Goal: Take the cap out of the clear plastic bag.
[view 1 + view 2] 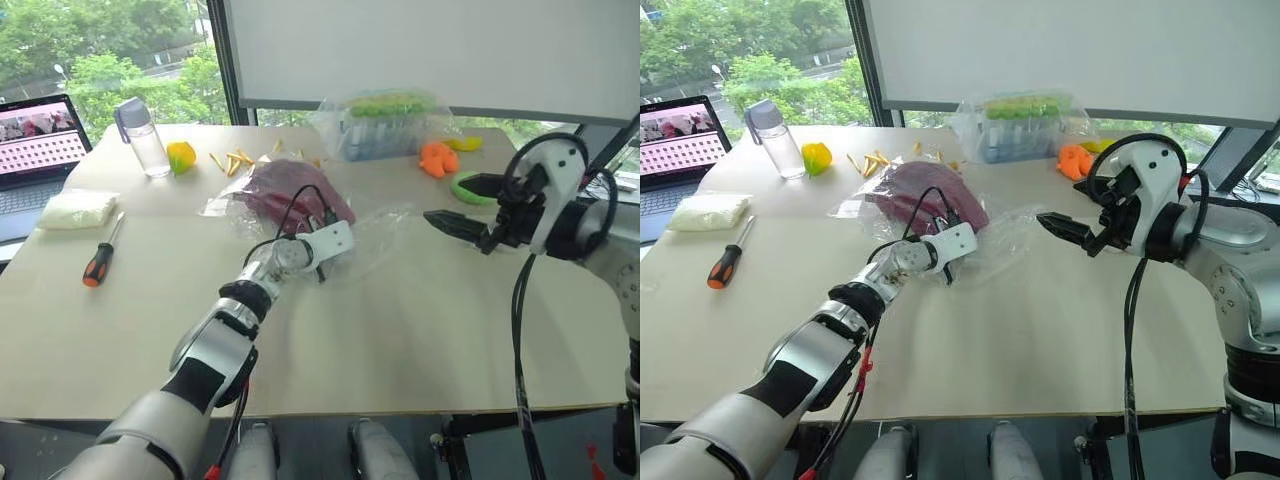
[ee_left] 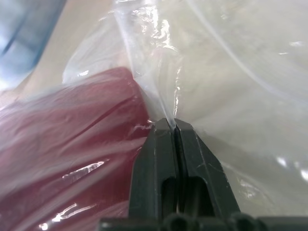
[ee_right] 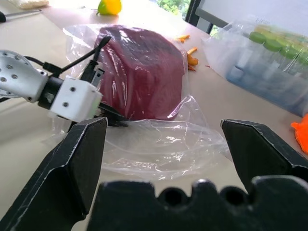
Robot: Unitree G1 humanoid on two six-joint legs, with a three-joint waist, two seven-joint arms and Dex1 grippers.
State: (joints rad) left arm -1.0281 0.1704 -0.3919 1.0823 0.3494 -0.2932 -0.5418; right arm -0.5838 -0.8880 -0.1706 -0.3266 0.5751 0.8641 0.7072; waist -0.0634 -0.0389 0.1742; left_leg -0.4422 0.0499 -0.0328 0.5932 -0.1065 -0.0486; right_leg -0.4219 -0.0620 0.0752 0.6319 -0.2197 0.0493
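The dark red cap [image 1: 290, 195] lies inside the clear plastic bag [image 1: 385, 235] at the middle of the table. The bag's loose film spreads out to the cap's right. My left gripper [image 2: 174, 126] is shut on a fold of that film, right at the cap's [image 2: 72, 144] near edge. In the right wrist view its black fingers [image 3: 115, 120] meet the bag [image 3: 163, 149] just in front of the cap [image 3: 139, 72]. To the right of the bag, my right gripper [image 1: 445, 199] hovers above the table, open, holding nothing and pointing toward the bag.
Behind the cap stands a wrapped blue tray with green items [image 1: 385, 125], with an orange toy [image 1: 438, 158] and a green ring [image 1: 470, 188] to its right. On the left are a water bottle [image 1: 143, 135], screwdriver [image 1: 100, 260], white packet [image 1: 77, 208] and laptop [image 1: 35, 150].
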